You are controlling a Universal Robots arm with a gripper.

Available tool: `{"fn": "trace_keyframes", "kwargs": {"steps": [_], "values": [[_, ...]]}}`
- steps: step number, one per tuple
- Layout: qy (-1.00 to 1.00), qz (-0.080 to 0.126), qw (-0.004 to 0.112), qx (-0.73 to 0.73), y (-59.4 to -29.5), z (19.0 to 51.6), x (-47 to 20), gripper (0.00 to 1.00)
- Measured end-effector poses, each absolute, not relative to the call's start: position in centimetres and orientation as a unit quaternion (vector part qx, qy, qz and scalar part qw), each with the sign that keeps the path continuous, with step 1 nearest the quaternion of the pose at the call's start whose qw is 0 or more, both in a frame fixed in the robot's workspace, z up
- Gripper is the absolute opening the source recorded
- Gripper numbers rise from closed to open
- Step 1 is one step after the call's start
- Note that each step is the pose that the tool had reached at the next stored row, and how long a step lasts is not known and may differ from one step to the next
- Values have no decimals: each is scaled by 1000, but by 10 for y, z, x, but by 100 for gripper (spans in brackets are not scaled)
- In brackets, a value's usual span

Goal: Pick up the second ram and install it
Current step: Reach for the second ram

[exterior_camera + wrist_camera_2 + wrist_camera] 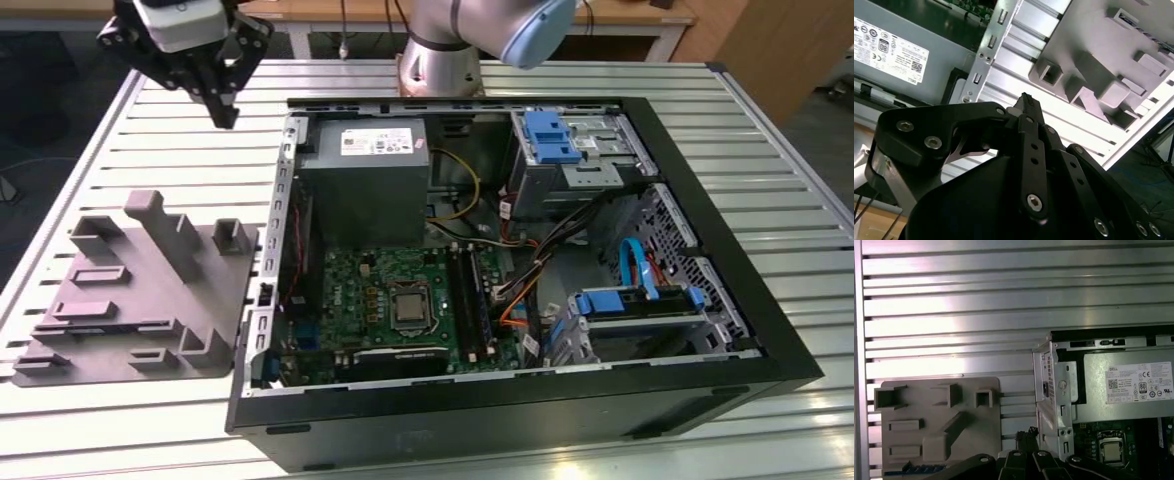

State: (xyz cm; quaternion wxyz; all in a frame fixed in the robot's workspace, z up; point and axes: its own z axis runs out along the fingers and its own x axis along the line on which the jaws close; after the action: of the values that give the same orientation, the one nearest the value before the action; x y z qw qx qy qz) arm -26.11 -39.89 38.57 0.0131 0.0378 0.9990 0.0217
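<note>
My gripper (224, 118) hangs above the slatted table at the exterior view's back left, beside the open computer case (267, 300) and beyond the grey fixture (134, 300). Its fingers (1026, 102) meet at the tips, shut with nothing between them. In the first wrist view a thin blue-green strip (924, 468), possibly the second ram, lies along the fixture (939, 425) close to my gripper (1026, 434). I cannot tell for certain what it is. The long black memory slots (467, 290) run beside the processor socket (408, 305) on the motherboard.
The grey power supply (367, 180) fills the case's back left corner. Drive cages with blue latches (550, 135) and loose cables (534, 270) crowd the exterior view's right half. The arm's base (441, 60) stands behind the case. Bare slats (187, 170) lie under the gripper.
</note>
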Motion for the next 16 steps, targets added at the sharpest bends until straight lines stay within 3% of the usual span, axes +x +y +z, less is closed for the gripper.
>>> {"fn": "trace_keyframes", "kwargs": {"steps": [16], "values": [[999,22,13,38,-399,381,-325,11]]}}
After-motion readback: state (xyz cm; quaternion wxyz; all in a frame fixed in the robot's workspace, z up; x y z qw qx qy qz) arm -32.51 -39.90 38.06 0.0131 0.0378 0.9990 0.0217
